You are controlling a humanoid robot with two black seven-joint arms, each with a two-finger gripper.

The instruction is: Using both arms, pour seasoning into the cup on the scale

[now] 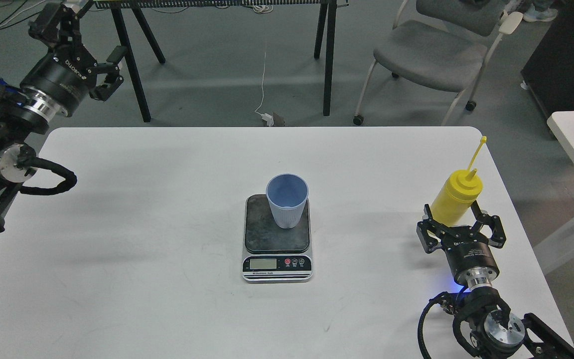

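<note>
Left gripper (98, 70): raised beyond the table's far left corner, fingers spread, holding nothing, well apart from all task items. Centre of the white table (142, 209): the cup (287, 199) stands upright on the dark plate of the scale (277, 239); placement appears complete. Nothing can be made out inside the cup, so pouring is judged not yet begun. Right: the seasoning (455, 198) stands upright near the table's right edge, between the parted fingers of the right gripper (460, 225). Whether the fingers bear on it cannot be told. Lifting, carrying and tilting over the cup remain.
</note>
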